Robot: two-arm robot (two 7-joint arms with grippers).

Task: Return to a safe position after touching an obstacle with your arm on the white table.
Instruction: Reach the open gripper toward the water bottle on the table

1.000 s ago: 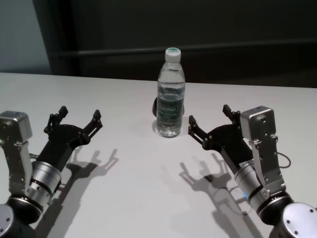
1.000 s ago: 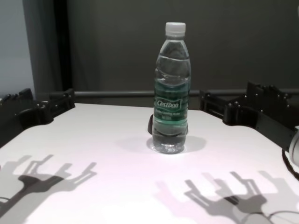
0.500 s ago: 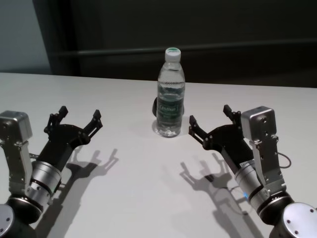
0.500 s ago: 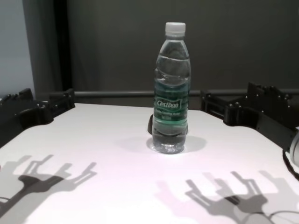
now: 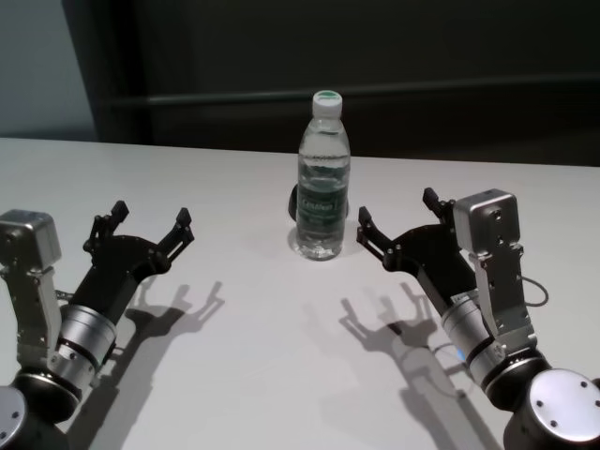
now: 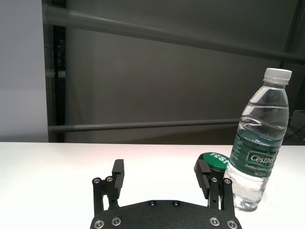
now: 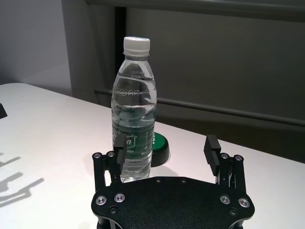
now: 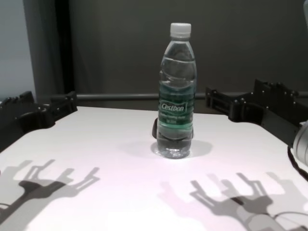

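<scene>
The obstacle, a clear water bottle with a white cap and green label, stands upright near the middle of the white table. My right gripper hovers open just right of the bottle, a small gap away, with nothing between its fingers. In the right wrist view the bottle stands beyond the gripper's one finger. My left gripper is open and empty over the table's left side, well apart from the bottle. The chest view shows the bottle between both grippers.
A small dark rounded lump with a green top sits right behind the bottle, touching or nearly so. A dark wall with a horizontal rail runs behind the table's far edge. Bare tabletop stretches in front of the bottle between the arms.
My right gripper has risen slightly and its wrist has shifted a little; the bottle stands as before. The left arm has not moved.
</scene>
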